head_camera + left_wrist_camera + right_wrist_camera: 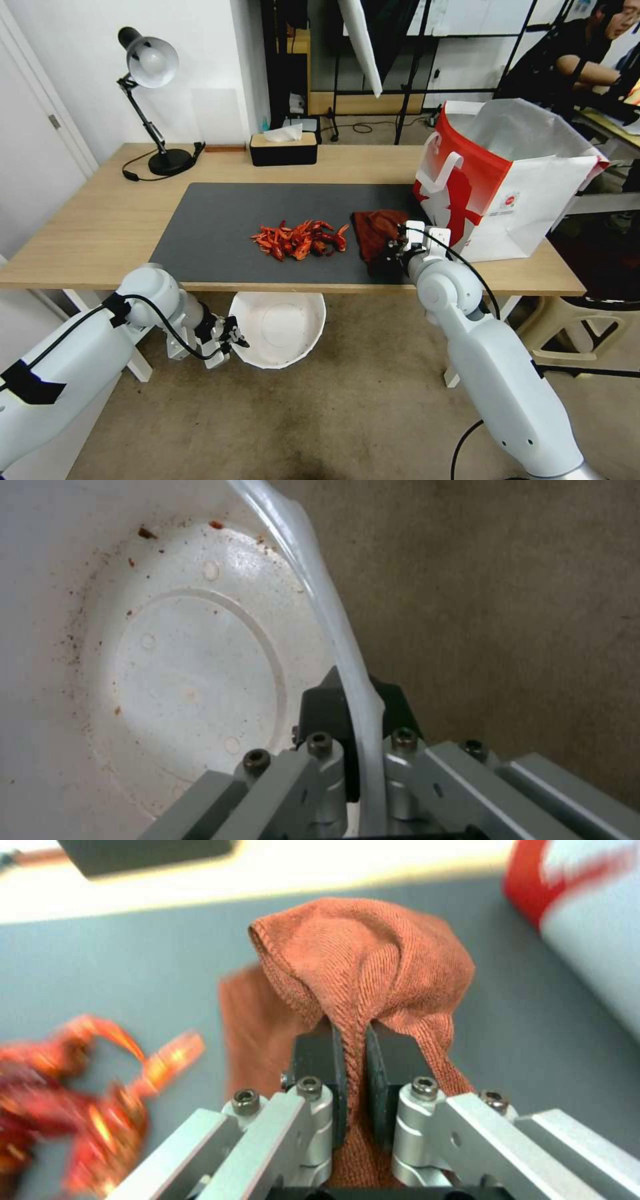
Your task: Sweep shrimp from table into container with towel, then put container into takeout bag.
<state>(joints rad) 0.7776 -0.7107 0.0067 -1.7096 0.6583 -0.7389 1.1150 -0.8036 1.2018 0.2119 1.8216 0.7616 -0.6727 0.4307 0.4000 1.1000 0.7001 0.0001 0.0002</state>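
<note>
A heap of red-orange shrimp lies in the middle of the dark grey mat on the table. Just to its right, the rust-brown towel rests on the mat, and my right gripper is shut on a fold of the towel, with the shrimp close beside it. Below the table's front edge, my left gripper is shut on the rim of the white container, holding it under the edge. Its stained inside faces up. The red and white takeout bag stands open at the table's right end.
A black tissue box and a desk lamp stand at the table's back. Carpeted floor lies below the container. A person sits in the background at the far right. A chair stands beside the right end of the table.
</note>
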